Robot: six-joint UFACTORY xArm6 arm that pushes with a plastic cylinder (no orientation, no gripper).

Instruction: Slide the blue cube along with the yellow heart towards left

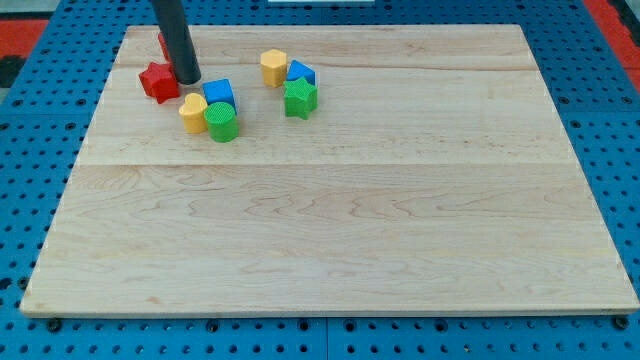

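The blue cube (219, 93) sits near the view's upper left on the wooden board (330, 250). The yellow heart (193, 112) touches its lower left side. A green cylinder (222, 122) touches both from below. My tip (187, 78) is the end of the dark rod, just left of the blue cube and above the yellow heart, a small gap from each. A red star (159, 81) lies right beside my tip on its left.
A second group lies to the right: a yellow block (273, 67), a blue block (301, 73) and a green star (300, 98), touching. Another red block (162, 44) shows partly behind the rod. Blue pegboard (40, 150) surrounds the board.
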